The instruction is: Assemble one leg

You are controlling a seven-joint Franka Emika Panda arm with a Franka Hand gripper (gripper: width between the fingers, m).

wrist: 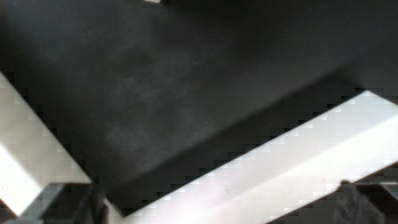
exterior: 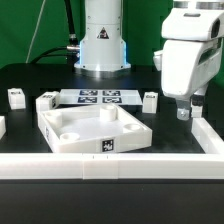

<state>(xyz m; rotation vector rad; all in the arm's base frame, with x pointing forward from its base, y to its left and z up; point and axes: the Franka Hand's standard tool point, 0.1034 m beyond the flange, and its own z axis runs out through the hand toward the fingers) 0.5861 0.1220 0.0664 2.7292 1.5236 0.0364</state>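
The small white plastic stubby leg (exterior: 183,113) with a marker tag stands at the middle right of the exterior view, just left of the white two-finger gripper (exterior: 189,103), whose jaws are spread wide and hold nothing.

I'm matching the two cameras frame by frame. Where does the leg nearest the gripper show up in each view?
Exterior view: the leg stands on the black table at the exterior view's right, just left of the open gripper.
Wrist view: no leg can be made out, only table and a white bar.
Shared landmark: the gripper, whose dark fingertips edge the wrist picture.
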